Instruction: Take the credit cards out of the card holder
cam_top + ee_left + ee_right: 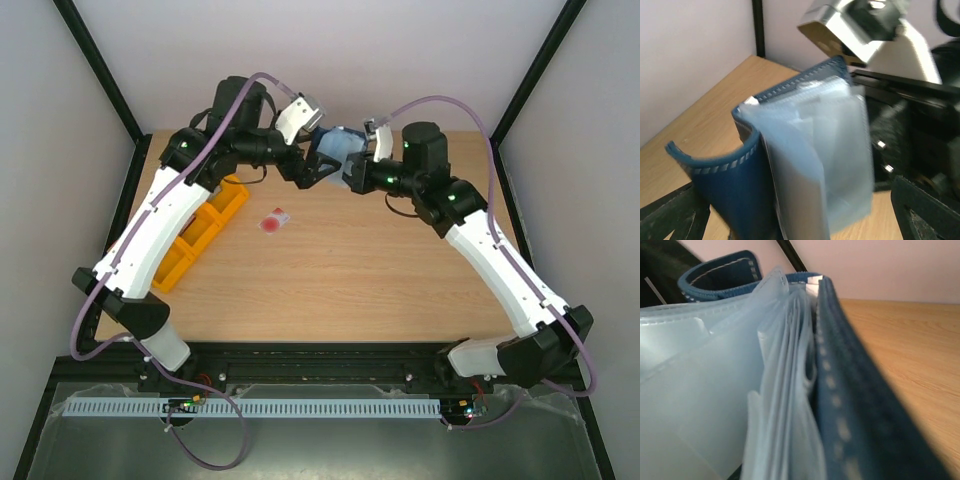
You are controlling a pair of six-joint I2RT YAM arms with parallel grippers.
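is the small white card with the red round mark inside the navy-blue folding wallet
No, that white red-marked card lies on the wooden table, apart from the navy-blue wallet.

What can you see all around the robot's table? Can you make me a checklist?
Surface: wooden table.
Job's things: blue holder lifted off the table, open, between both pincers; white card with a red mark lying flat on the table; no other card seen.
Clutter: orange tray near the left edge.
Pincers: left pincer and right pincer at the holder; grip cannot be told.
Cables: purple cables, hanging in loops.
Surroundings: pale walls, black posts.
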